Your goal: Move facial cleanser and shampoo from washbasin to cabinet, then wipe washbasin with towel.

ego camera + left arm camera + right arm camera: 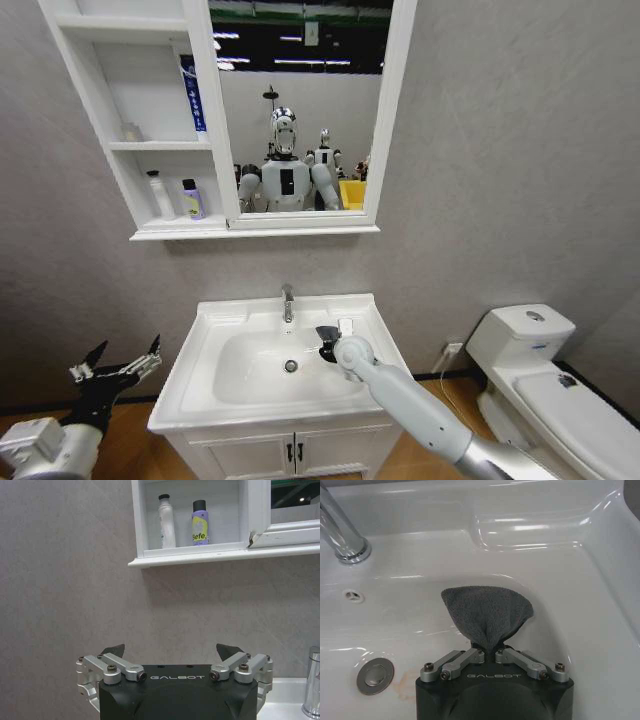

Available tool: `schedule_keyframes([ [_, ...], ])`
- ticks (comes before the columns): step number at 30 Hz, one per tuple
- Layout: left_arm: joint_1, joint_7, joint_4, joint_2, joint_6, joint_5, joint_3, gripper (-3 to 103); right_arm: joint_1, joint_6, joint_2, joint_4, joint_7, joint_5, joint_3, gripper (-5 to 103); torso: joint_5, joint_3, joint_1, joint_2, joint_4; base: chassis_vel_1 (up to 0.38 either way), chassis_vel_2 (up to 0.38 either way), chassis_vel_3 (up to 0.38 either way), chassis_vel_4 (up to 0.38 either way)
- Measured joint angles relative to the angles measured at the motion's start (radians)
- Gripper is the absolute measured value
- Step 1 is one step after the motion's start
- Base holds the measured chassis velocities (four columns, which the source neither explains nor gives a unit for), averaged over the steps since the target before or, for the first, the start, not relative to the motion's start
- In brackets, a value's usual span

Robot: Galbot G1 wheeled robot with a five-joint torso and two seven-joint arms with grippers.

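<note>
Right arm reaches forward and down into the washbasin (200, 372), its right gripper (492, 652) pinching the dark grey towel (487, 612), which fans out ahead of the fingers toward the bowl's back wall near the tap (340, 535). Left gripper (172, 655) hangs low beside the basin, fingers spread wide, "GALBOT" on its body. On the cabinet (150, 232), a white bottle (166, 522) and a purple "Befe" bottle (200, 525) stand upright.

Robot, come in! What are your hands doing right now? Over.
Right gripper shut on towel, inside washbasin. Left gripper open, idle beside basin. Nothing blocking.
</note>
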Motion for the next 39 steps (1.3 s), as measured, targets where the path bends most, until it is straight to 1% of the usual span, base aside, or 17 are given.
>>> schedule_keyframes([
  [3,0.000,0.000,0.000,0.000,0.000,0.000,0.000,100,-0.008,-0.007,0.000,-0.021,-0.020,-0.001,0.015,4,0.0001,0.000,0.000,0.000,-0.0001,0.000,0.000,0.000,0.000],
  [8,0.000,0.000,0.000,0.000,0.000,0.000,0.000,100,-0.013,-0.011,0.009,-0.034,-0.029,0.002,0.022,4,0.0001,0.000,0.000,0.000,0.0000,0.000,0.000,0.000,0.000],
  [14,0.000,0.000,0.000,0.000,0.000,0.000,0.000,100,-0.028,-0.012,0.044,-0.074,-0.033,0.000,0.028,4,0.0001,0.000,0.000,0.000,0.0002,0.000,0.000,0.000,0.000],
  [22,0.000,0.000,0.000,0.000,0.000,0.000,0.000,100,-0.032,-0.010,0.063,-0.112,-0.045,-0.018,0.030,4,0.0001,0.000,0.000,0.000,0.0002,0.000,0.000,0.000,0.000],
  [25,0.000,0.000,0.000,0.000,0.000,0.000,0.000,100,-0.031,-0.009,0.071,-0.125,-0.064,-0.029,0.026,4,0.0000,0.000,0.000,0.000,0.0001,0.000,0.000,0.000,0.000],
  [27,0.000,0.000,0.000,0.000,0.000,0.000,0.000,100,-0.029,-0.008,0.081,-0.138,-0.093,-0.039,0.019,4,0.0000,0.000,0.000,0.000,0.0000,0.000,0.000,0.000,0.000],
  [28,0.000,0.000,0.000,0.000,0.000,0.000,0.000,100,-0.029,-0.008,0.081,-0.138,-0.093,-0.039,0.019,4,0.0000,0.000,0.000,0.000,0.0000,0.000,0.000,0.000,0.000],
  [30,0.000,0.000,0.000,0.000,0.000,0.000,0.000,100,-0.025,-0.007,0.097,-0.159,-0.116,-0.053,0.009,4,0.0001,0.000,0.000,0.000,0.0001,0.000,0.000,0.000,0.000],
  [34,0.000,0.000,0.000,0.000,0.000,0.000,0.000,100,-0.018,-0.007,0.113,-0.181,-0.130,-0.061,-0.002,4,0.0000,0.000,0.000,0.000,0.0002,0.000,0.000,0.000,0.000],
  [37,0.000,0.000,0.000,0.000,0.000,0.000,0.000,100,-0.006,-0.001,0.143,-0.227,-0.162,-0.086,-0.017,4,0.0000,0.000,0.000,0.000,0.0002,0.000,0.000,0.000,0.000],
  [39,0.000,0.000,0.000,0.000,0.000,0.000,0.000,100,-0.004,0.003,0.150,-0.236,-0.171,-0.093,-0.020,4,0.0000,0.000,0.000,0.000,0.0001,0.000,0.000,0.000,0.000],
])
